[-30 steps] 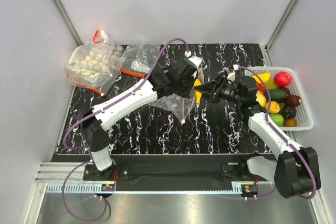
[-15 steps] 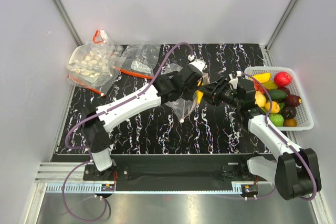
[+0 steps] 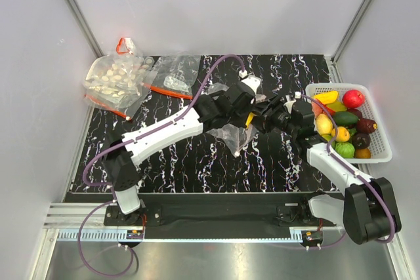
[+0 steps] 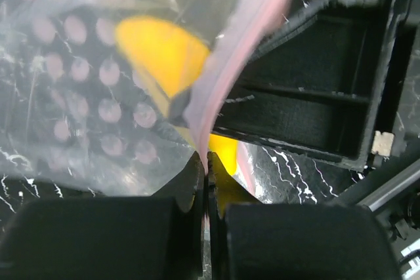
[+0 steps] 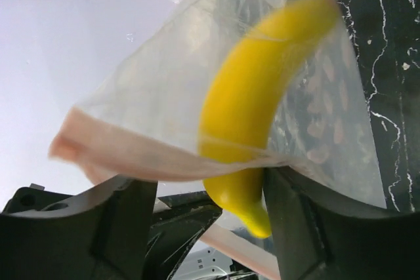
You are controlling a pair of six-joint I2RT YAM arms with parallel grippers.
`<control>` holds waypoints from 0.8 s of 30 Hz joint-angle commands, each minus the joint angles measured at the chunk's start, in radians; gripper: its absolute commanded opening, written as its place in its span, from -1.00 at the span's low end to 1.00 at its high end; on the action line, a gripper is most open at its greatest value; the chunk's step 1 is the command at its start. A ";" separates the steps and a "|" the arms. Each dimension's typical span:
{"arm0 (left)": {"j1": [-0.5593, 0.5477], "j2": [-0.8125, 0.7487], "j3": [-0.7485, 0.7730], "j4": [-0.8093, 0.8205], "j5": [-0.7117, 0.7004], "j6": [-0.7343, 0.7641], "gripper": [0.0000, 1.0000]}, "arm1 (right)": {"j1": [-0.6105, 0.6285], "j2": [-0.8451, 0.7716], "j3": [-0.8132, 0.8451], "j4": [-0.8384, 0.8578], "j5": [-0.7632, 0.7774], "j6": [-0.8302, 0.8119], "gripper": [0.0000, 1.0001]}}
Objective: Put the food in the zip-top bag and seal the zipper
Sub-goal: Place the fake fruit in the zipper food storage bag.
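The left gripper [image 4: 207, 165] is clenched on the red strip [image 4: 230, 63] of the dotted bag [image 4: 85, 63]. A banana [image 5: 256, 90] sits mostly inside (tip poking out), between the released, spread jaws of the right gripper [image 5: 210, 188].

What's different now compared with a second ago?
The left gripper carried the zip-top bag rightward over the banana, which now sits mostly inside. The right gripper opened its jaws, apparently letting the banana go. The left gripper stays shut on the bag's mouth; the fruit basket and spare bags have not moved.
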 commanded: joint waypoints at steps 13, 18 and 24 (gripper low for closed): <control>0.097 -0.046 0.072 -0.053 0.142 -0.009 -1.00 | 0.009 -0.158 0.139 -0.404 0.061 -0.325 0.36; 0.115 -0.066 0.086 -0.087 0.150 0.006 -1.00 | 0.009 -0.192 0.232 -0.627 0.128 -0.533 0.30; 0.124 -0.058 0.084 -0.104 0.136 0.017 -1.00 | 0.009 -0.210 0.395 -0.933 0.449 -0.734 0.32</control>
